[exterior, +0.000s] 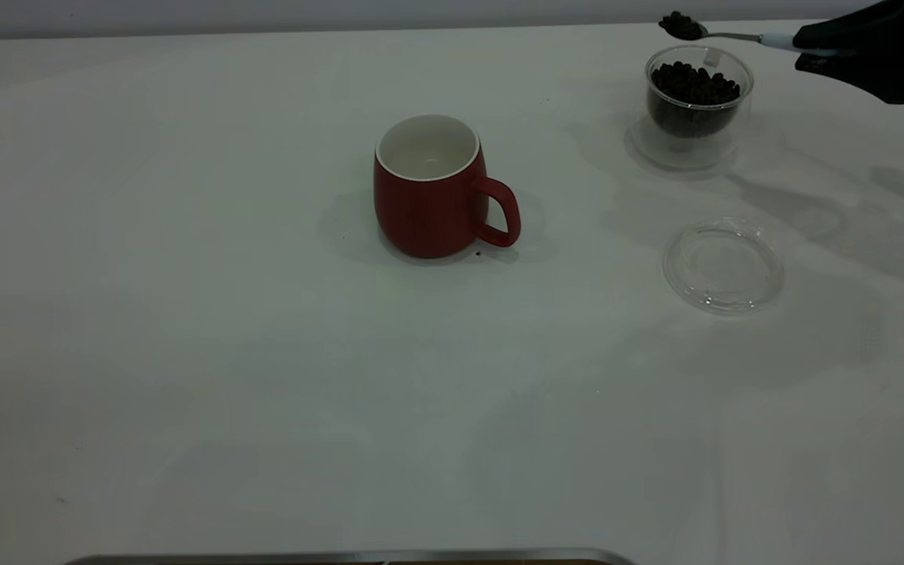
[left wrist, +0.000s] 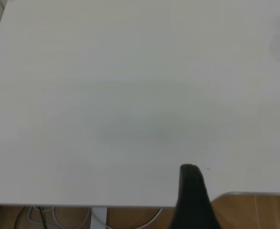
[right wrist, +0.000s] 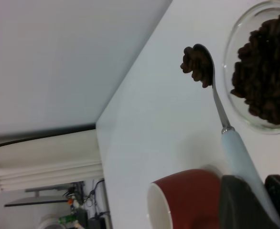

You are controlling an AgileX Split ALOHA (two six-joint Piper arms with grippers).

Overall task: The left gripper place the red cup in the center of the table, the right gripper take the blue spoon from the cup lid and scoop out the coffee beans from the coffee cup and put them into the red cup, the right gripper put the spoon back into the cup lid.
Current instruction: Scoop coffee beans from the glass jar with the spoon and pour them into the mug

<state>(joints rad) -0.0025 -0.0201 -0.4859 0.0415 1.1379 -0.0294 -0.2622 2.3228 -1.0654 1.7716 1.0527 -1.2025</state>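
The blue spoon [exterior: 742, 36] is clamped by its pale handle in the right gripper [exterior: 817, 49], held above the far-right bench [exterior: 185, 353]. Its metal bowl, heaped with dark coffee beans [exterior: 681, 24], is raised just past the coffee cup [exterior: 695, 102] — clear glass, still well filled. The red cup [exterior: 430, 188] stands mid-bench, white inside, seemingly empty. The cup lid [exterior: 723, 266] lies bare nearer, right. One left gripper finger [left wrist: 193, 198] is seen — its opening cannot be told.

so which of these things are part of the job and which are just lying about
In the job:
dark-red ceramic mug
clear glass cup of coffee beans
pale-blue-handled spoon in right claw
flat clear glass lid

Lying about:
metal edge at table's near side
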